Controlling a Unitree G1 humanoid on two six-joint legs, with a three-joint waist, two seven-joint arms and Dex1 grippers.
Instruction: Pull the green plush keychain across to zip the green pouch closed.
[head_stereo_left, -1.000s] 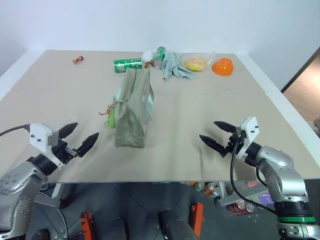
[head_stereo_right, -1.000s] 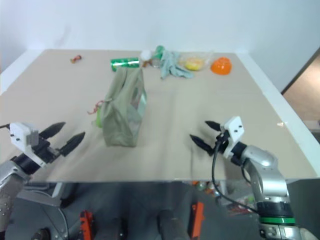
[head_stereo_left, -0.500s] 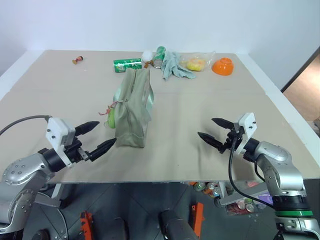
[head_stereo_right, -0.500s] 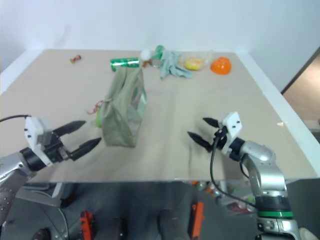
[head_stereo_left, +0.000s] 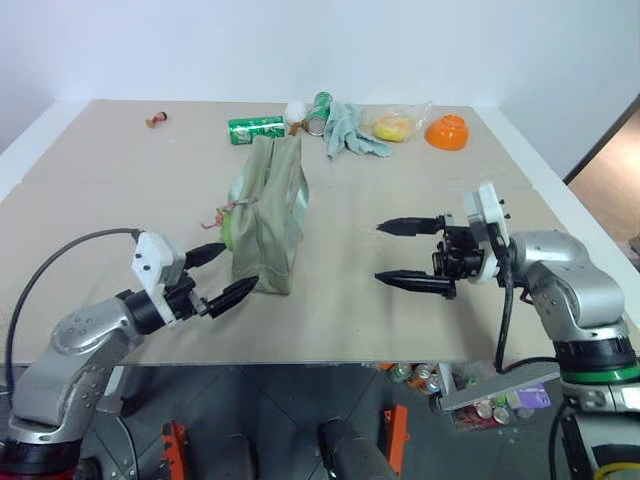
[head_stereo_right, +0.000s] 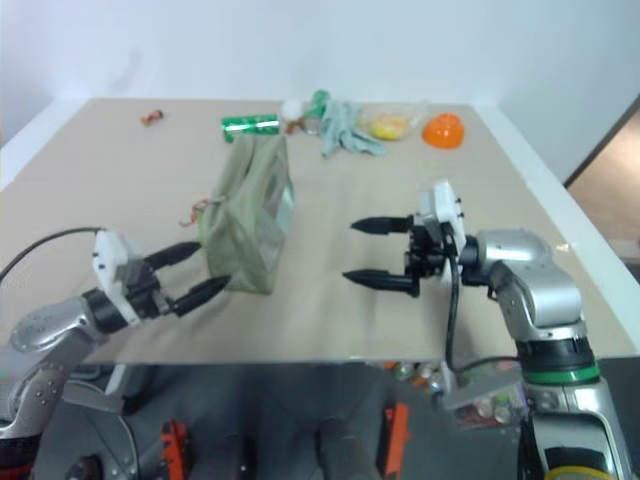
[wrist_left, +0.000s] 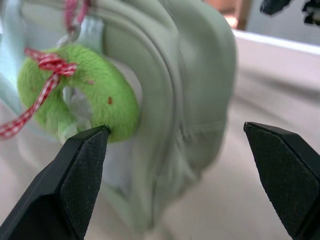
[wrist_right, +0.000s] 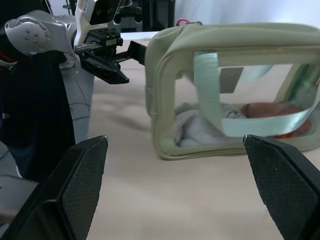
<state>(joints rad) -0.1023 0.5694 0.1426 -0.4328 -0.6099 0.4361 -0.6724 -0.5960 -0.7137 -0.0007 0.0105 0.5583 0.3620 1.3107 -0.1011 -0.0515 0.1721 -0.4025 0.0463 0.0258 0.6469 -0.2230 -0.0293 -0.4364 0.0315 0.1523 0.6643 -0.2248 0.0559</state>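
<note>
Looking at our table, we see the job has hardly begun. Our boxy sage-green cloth pouch with clear plastic sides (head_stereo_left: 266, 220) stands near the middle of the flat tan table (head_stereo_left: 400, 200). The little fuzzy lime-green plush keychain with a red checked ribbon (wrist_left: 82, 95) hangs at the near end of the pouch, on its left side, so we think the zip is not pulled across yet, though we cannot see the zip teeth well.

Our left gripper (head_stereo_left: 222, 276) has its two black fingers spread wide, right by the near end of the pouch, and one fingertip (wrist_left: 92, 142) looks like it is just at the bottom of the keychain. It is not pinching it. Our right gripper (head_stereo_left: 405, 252) is spread wide too, holding nothing, a bit apart from the pouch and pointing at its side.

We still need to grab the keychain, hold the pouch and pull.

The pouch looks soft and puffy, with pale shiny straps (wrist_right: 212, 90). Through the clear side we see something soft and white and something red. The keychain looks fluffy and squishy
</note>
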